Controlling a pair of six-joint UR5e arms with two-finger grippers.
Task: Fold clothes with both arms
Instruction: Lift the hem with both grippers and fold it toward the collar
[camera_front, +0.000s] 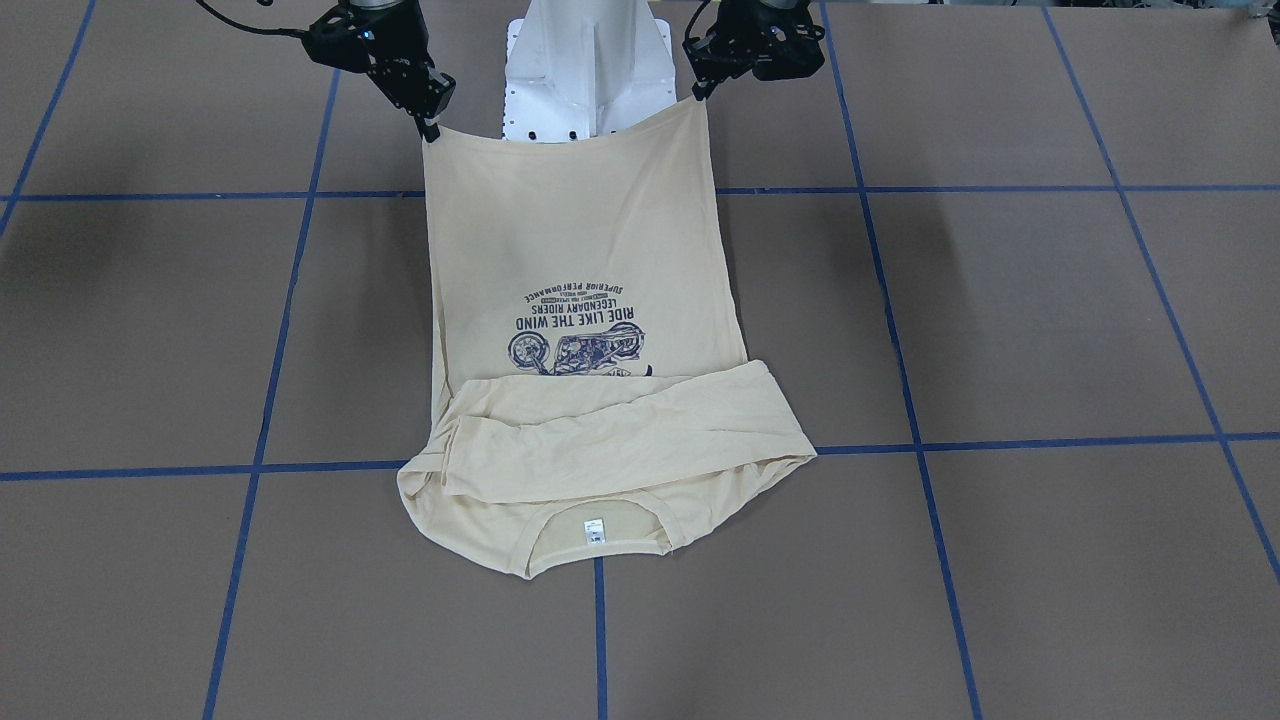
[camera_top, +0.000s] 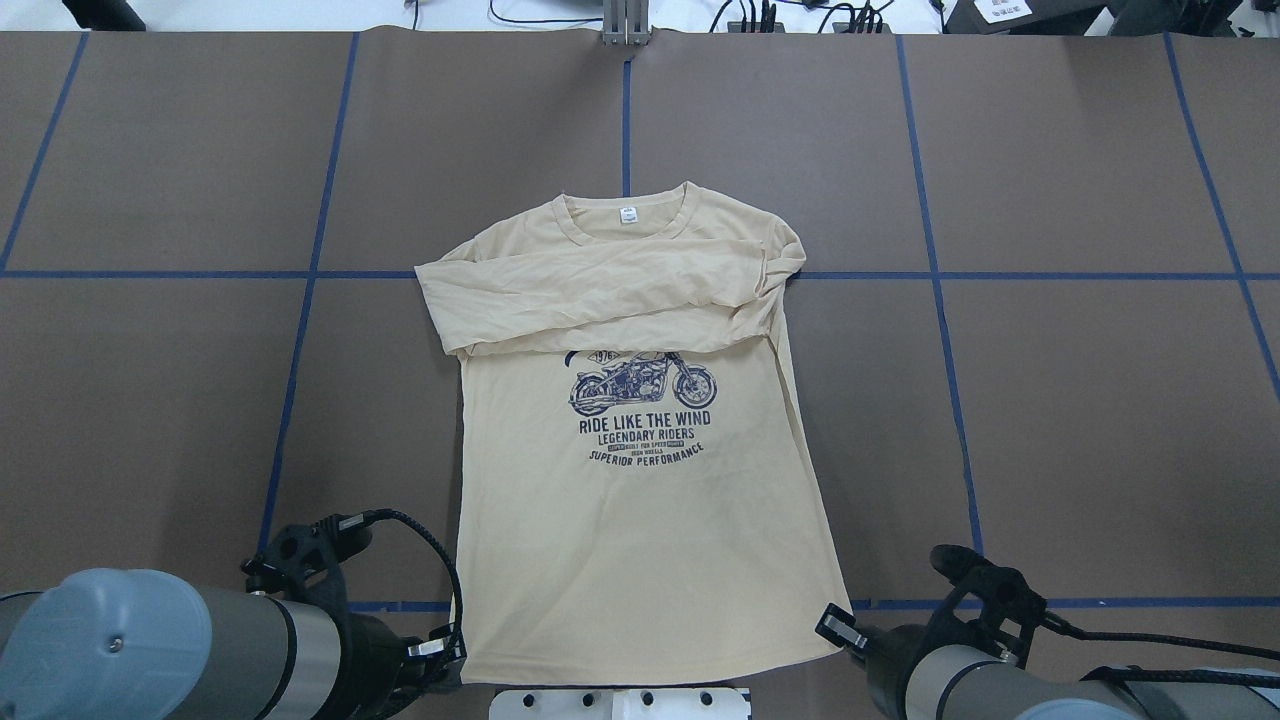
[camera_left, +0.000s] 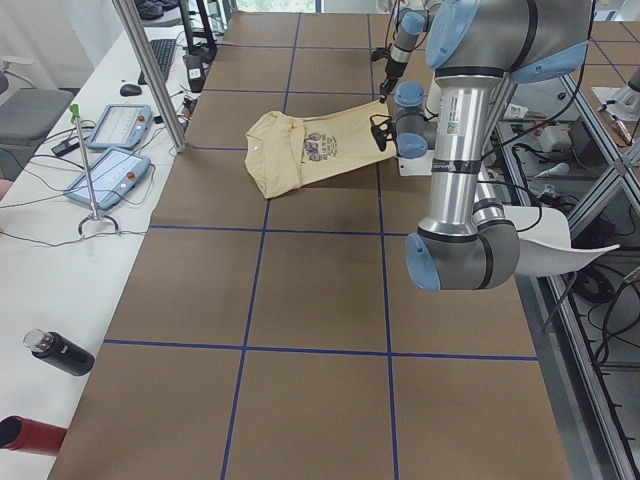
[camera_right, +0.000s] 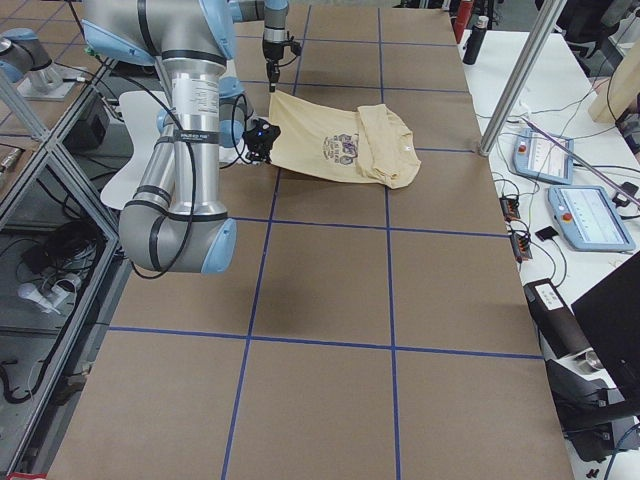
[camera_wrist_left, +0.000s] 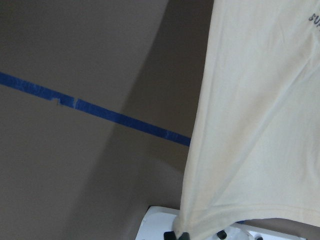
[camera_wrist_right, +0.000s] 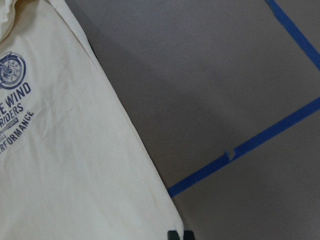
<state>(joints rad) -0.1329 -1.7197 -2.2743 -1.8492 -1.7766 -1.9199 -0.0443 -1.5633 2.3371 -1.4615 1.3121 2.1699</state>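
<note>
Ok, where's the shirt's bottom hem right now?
In the front-facing view the hem is lifted at the top, before the white pedestal base, corners pinched by the left gripper and right gripper.

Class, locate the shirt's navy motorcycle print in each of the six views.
Front-facing: the shirt's motorcycle print, centre, upside down.
Overhead: centre.
Exterior left: upper middle.
Exterior right: upper middle.
Left wrist: top-right corner.
Right wrist: left edge.
Landmark: blue tape grid.
</note>
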